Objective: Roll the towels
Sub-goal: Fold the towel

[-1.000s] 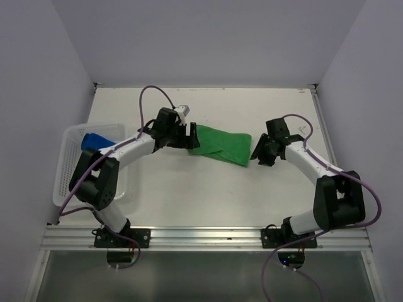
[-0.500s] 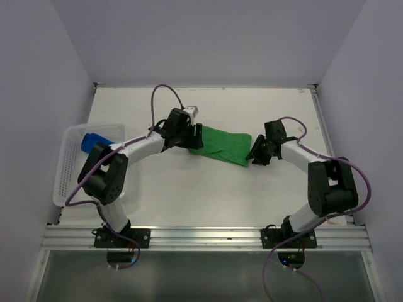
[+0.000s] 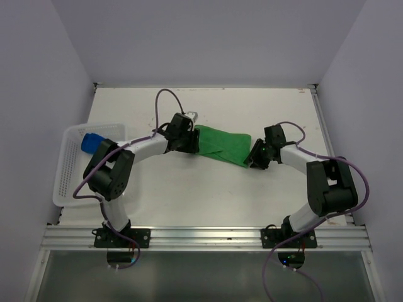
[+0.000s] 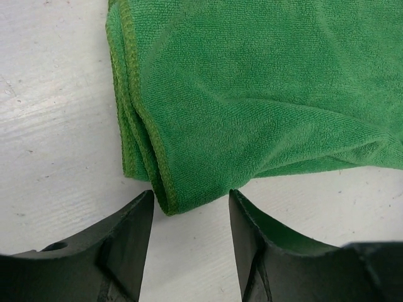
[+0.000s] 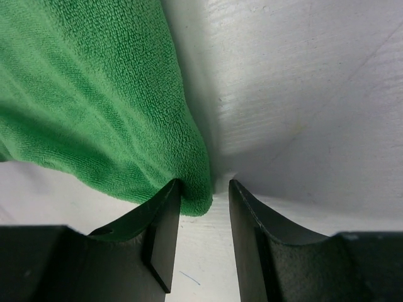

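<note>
left tool (image 4: 191, 200) and right tool (image 5: 204, 185) both parted, straddling opposite ends of green towel (image 3: 221, 144)

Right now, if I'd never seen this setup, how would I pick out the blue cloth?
Start at the white table and look to its left edge, where a white mesh basket sits. The blue towel lies bundled at the basket's far end. Unlike the green towel lying out in the middle of the table, it is royal blue and the only cloth inside the basket.
</note>
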### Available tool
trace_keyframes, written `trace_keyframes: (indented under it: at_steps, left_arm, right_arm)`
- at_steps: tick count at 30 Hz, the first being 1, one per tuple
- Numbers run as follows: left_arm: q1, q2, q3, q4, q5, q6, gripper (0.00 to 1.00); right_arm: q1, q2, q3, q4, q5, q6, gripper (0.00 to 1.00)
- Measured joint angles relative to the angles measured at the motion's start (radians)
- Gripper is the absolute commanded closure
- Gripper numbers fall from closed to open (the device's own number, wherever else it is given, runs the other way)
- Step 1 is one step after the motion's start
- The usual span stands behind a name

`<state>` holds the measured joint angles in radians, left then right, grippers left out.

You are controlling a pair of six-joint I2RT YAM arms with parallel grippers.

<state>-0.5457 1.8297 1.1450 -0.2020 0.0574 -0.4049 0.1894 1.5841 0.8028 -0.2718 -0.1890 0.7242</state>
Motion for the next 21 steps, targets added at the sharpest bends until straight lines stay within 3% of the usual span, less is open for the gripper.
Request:
trace_keyframes:
  at_steps: [3, 12, 16, 21]
  left_arm:
    - [0.000, 0.003, -0.003, 0.002, -0.006, -0.001, 0.51]
    - [0.000, 0.037, -0.008, 0.003, -0.023, -0.002, 0.97]
    - [0.000, 0.037, -0.008, -0.002, -0.040, 0.005, 1.00]
    - [0.000, 0.037, 0.002, -0.028, -0.087, 0.020, 1.00]
  right_arm:
    - [0.000, 0.001, -0.003, 0.009, -0.011, 0.002, 0.60]
    - [0.000, 0.001, -0.005, 0.010, -0.013, -0.004, 0.60]
    - [0.000, 0.001, -0.005, 0.003, -0.006, -0.014, 0.68]
    - [0.000, 0.001, 0.002, -0.020, 0.020, -0.034, 0.69]
